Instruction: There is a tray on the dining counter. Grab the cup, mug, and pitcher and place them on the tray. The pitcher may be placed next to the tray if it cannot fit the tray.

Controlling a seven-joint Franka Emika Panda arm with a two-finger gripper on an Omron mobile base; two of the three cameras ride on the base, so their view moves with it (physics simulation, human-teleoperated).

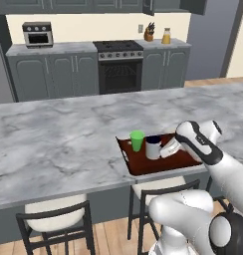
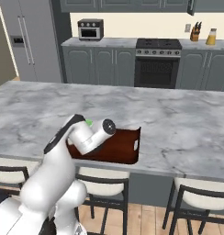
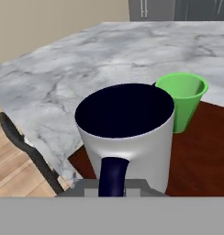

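On the tray [image 1: 143,162], which lies at the near edge of the dining counter [image 1: 59,134], the mug [image 1: 153,147] stands upright just beside the green cup [image 1: 137,140], both on the tray's reddish-brown floor. Reaching in from the side of the tray away from the cup, the gripper [image 1: 163,149] is clamped on the mug's dark handle [image 3: 113,176]. Far behind the tray, the pitcher [image 1: 166,36] stands on the back counter [image 1: 166,45] near the stove [image 1: 118,64].

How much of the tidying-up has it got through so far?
The small green cup already stands on the dark wooden tray. The white mug with the dark handle is on the tray too, its handle at the gripper. The glass pitcher of orange liquid waits on the far counter.
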